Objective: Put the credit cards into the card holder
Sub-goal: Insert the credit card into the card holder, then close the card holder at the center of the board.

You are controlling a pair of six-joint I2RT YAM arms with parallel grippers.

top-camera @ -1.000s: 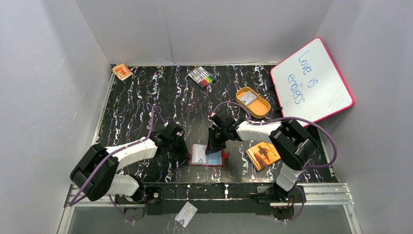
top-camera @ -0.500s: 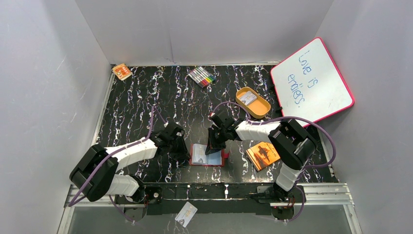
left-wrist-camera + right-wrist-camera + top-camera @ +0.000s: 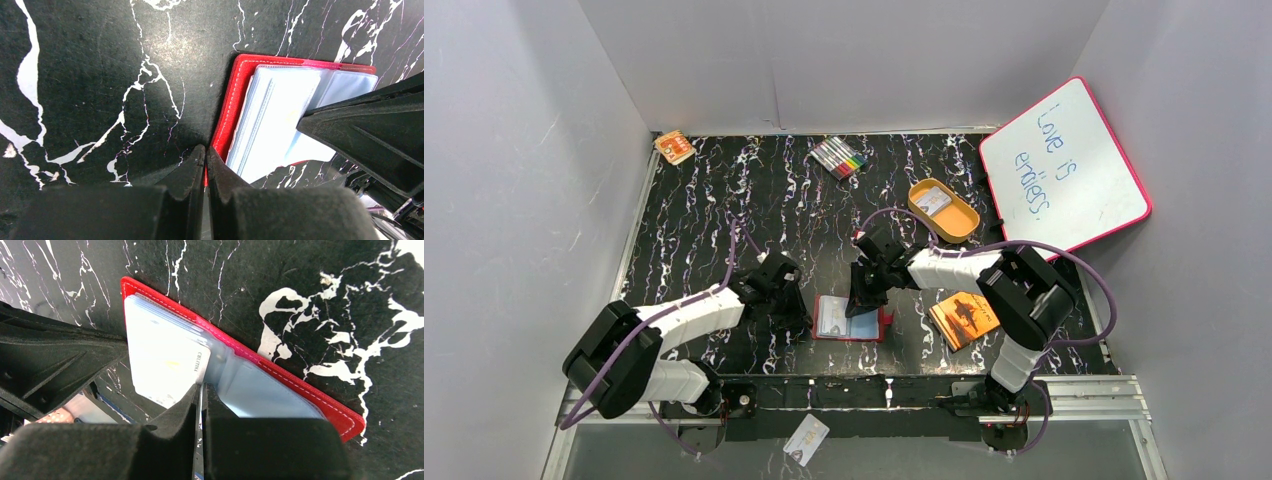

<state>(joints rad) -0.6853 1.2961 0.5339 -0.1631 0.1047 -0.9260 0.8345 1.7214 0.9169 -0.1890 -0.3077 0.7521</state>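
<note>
The dark-red card holder [image 3: 852, 318] lies open near the table's front, its clear pockets facing up. It also shows in the left wrist view [image 3: 235, 100] and the right wrist view [image 3: 300, 385]. My left gripper [image 3: 798, 312] is shut on the holder's left red edge [image 3: 206, 152]. My right gripper [image 3: 861, 300] is shut and empty, with its fingertips at the holder's pockets. A whitish printed card [image 3: 165, 365] lies flat in the left pockets. Another card [image 3: 934, 200] lies in the orange tray, and one [image 3: 806, 438] lies below the table's front edge.
An orange oval tray [image 3: 959, 222] stands at the back right, with a white board [image 3: 1064, 165] leaning beyond it. An orange booklet [image 3: 964, 318] lies right of the holder. A marker set [image 3: 839, 157] and a small orange box [image 3: 674, 147] lie along the back.
The left arm's elbow has shifted slightly. Both grippers and the card holder stay where they were.
</note>
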